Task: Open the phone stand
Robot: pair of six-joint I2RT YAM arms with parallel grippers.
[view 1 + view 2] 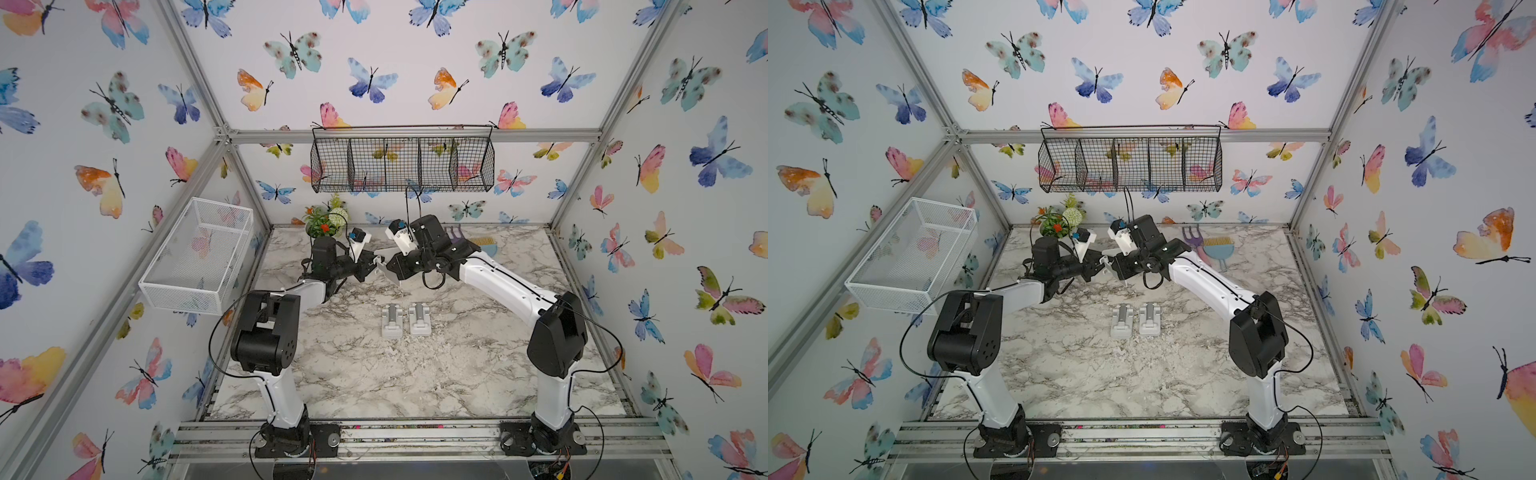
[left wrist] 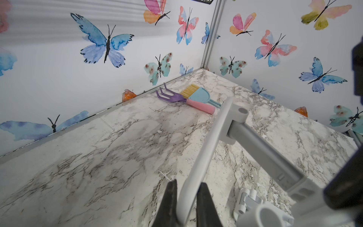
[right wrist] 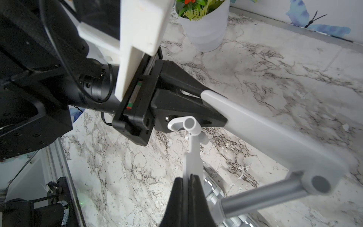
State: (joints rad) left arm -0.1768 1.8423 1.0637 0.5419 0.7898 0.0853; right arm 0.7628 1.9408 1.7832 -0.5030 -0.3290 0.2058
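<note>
One phone stand [image 2: 261,150] hangs above the desk [image 1: 374,374], between both grips. The left fingers [image 2: 169,202] clench its rounded plate edge; the right fingers [image 3: 176,200] pinch its thin flap.

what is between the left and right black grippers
The grey plastic phone stand, partly unfolded, gripped by left gripper and right gripper; both wrist views show it.

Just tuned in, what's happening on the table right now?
Both arms hold one phone stand in the air above the marble table. The left gripper pinches one plate's edge, the right gripper the other plate; it looks partly unfolded. Two folded stands lie untouched nearer the front.
</note>
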